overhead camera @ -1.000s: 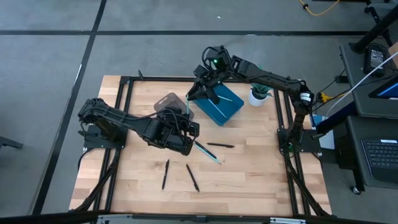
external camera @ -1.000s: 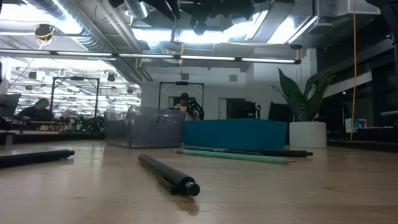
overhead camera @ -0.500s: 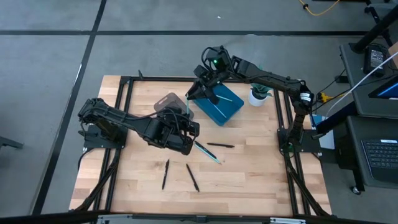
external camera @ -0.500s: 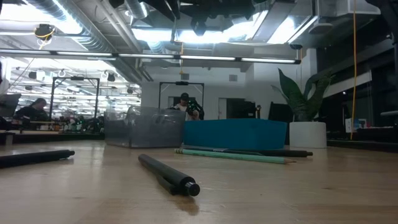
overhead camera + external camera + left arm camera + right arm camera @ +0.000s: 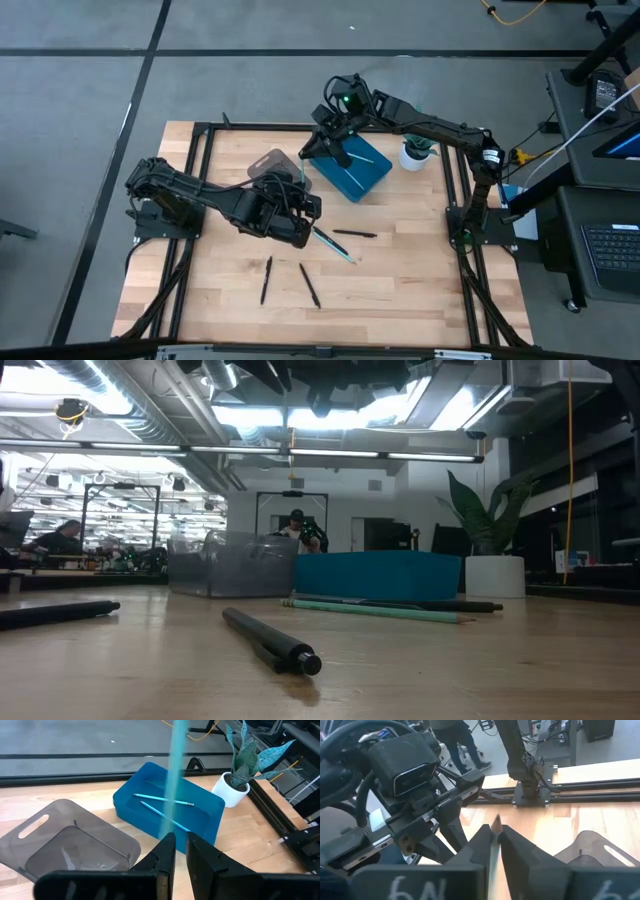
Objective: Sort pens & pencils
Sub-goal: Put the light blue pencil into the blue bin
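Nothing on the bench (image 5: 400,280) has shifted since a second ago; both arms hang where they were. Left pincer (image 5: 180,851) sits near the middle of the bench, its fingers pressed on a light blue stick (image 5: 174,775) that stands up from between them. Right pincer (image 5: 494,840) hovers at the near corner of the blue bin (image 5: 352,165), fingers pinching the same light blue stick (image 5: 301,170) whose dark tip pokes out between them.

Inside the blue bin lie two more light blue sticks (image 5: 163,800), side by side on its floor. Just beside it stands a clear grey bin (image 5: 75,845) with a slot handle. A white pot with a plant (image 5: 415,152) stands to the right of the blue bin.

On the open wood, one light blue stick (image 5: 335,245) lies just past the left pincer, with a black stick (image 5: 354,233) near it. Two more black sticks (image 5: 309,284) lie well apart from those, toward the front edge.
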Robot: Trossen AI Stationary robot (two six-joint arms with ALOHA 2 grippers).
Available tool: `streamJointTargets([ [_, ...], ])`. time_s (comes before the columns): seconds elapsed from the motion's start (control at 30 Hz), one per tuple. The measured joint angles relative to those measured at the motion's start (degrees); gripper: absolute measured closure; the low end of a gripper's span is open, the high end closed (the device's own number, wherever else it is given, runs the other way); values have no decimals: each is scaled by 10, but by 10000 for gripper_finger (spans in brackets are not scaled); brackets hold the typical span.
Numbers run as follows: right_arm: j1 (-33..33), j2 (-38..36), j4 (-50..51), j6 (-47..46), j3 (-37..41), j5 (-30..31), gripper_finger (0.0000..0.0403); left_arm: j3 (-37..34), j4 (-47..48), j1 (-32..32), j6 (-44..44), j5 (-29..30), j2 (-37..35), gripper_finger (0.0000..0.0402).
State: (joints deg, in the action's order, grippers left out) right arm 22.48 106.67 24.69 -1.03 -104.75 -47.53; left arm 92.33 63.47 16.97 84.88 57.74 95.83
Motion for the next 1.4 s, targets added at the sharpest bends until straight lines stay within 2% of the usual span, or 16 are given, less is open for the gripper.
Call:
streamJointTargets([
  [0.13, 0, 0, 0, 0, 0, 0, 382, 0, 0, -1, 0, -2, 0, 363],
  [0.97, 3, 0, 11, -3, 0, 7, 383, 0, 6, 0, -1, -3, 0, 363],
  [1.4, 26, 0, 17, -1, 0, 30, 383, 0, 60, -1, 5, -4, 0, 363],
])
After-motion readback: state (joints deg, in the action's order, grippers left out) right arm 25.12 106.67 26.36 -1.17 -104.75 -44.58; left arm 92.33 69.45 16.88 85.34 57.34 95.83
